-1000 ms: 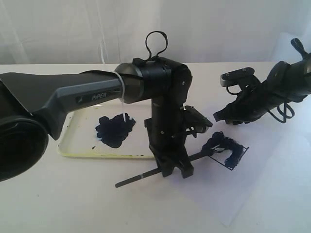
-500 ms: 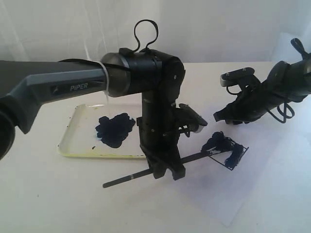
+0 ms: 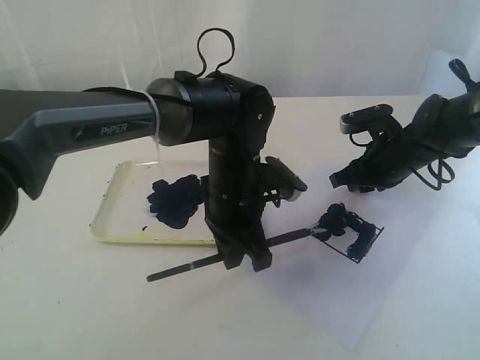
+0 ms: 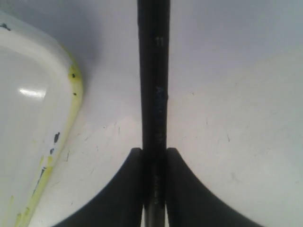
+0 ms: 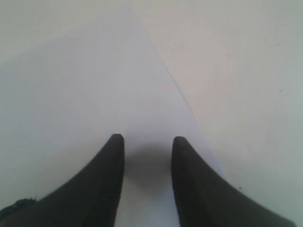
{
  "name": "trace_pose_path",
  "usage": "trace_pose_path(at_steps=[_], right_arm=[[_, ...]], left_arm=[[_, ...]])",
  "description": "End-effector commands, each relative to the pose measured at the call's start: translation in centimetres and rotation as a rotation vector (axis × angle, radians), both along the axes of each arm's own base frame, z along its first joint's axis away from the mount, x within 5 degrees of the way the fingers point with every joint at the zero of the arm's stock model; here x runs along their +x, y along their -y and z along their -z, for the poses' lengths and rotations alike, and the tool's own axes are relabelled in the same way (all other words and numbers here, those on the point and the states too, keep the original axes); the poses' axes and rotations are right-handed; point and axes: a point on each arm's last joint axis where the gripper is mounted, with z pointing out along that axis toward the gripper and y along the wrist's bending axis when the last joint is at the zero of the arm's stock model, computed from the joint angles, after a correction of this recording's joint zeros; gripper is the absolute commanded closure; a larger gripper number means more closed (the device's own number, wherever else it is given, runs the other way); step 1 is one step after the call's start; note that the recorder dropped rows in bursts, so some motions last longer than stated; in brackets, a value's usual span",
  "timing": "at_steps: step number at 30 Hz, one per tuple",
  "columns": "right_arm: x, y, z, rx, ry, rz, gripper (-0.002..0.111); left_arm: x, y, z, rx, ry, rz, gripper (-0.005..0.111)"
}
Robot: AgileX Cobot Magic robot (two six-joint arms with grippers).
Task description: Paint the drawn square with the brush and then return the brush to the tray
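The brush (image 3: 184, 268) is a thin black stick lying nearly level just above the table, its dark tip at the left corner of the drawn square (image 3: 354, 236). That square is a small tilted black outline, heavily smeared with dark blue paint. My left gripper (image 3: 244, 259) is shut on the brush handle (image 4: 154, 71) near its middle, in front of the tray (image 3: 105, 217). The tray's yellow-stained rim (image 4: 73, 90) shows beside the handle. My right gripper (image 3: 339, 180) hovers behind the square, its fingers (image 5: 111, 156) apart over the white paper with nothing between them.
A dark blue paint blotch (image 3: 176, 201) sits in the tray. The square is drawn on a white paper sheet (image 3: 420, 262) whose edge (image 5: 165, 71) runs under the right gripper. The left arm's grey link (image 3: 75, 135) spans the left side above the tray.
The left arm has moved left with the brush in its grip. The brush tip has slid from inside the square to its left corner. The right arm has not moved.
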Motion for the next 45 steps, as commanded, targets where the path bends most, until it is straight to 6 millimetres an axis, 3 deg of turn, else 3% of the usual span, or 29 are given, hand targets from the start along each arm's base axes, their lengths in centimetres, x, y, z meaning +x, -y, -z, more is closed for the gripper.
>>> trace_pose_path(at_steps=[1, 4, 11, 14, 30, 40, 45], right_arm=[[-0.4, 0.2, 0.6, -0.006, -0.044, -0.018, 0.075], [-0.4, 0.2, 0.6, -0.006, -0.044, -0.018, 0.075], [-0.4, 0.2, 0.6, -0.007, -0.039, -0.016, 0.075], [-0.4, 0.2, 0.6, -0.006, -0.042, -0.017, 0.075], [-0.4, 0.2, 0.6, -0.006, -0.045, -0.018, 0.075], [-0.4, 0.2, 0.6, -0.006, -0.045, -0.018, 0.075], [-0.4, 0.2, 0.6, -0.006, -0.045, -0.018, 0.075]], left_arm=[[-0.2, -0.6, -1.0, 0.063, -0.022, 0.026, 0.107], [0.2, -0.9, -1.9, 0.081, 0.038, 0.024, 0.107], [-0.9, -1.5, -6.1, -0.021, 0.066, 0.035, 0.107], [-1.4, -2.1, -6.3, -0.014, 0.06, 0.038, 0.107], [-1.7, -2.3, -2.3, 0.076, -0.029, 0.067, 0.107], [-1.6, -2.2, -1.8, 0.08, -0.039, 0.069, 0.107], [-1.5, -1.9, -0.3, 0.107, -0.067, 0.069, 0.107]])
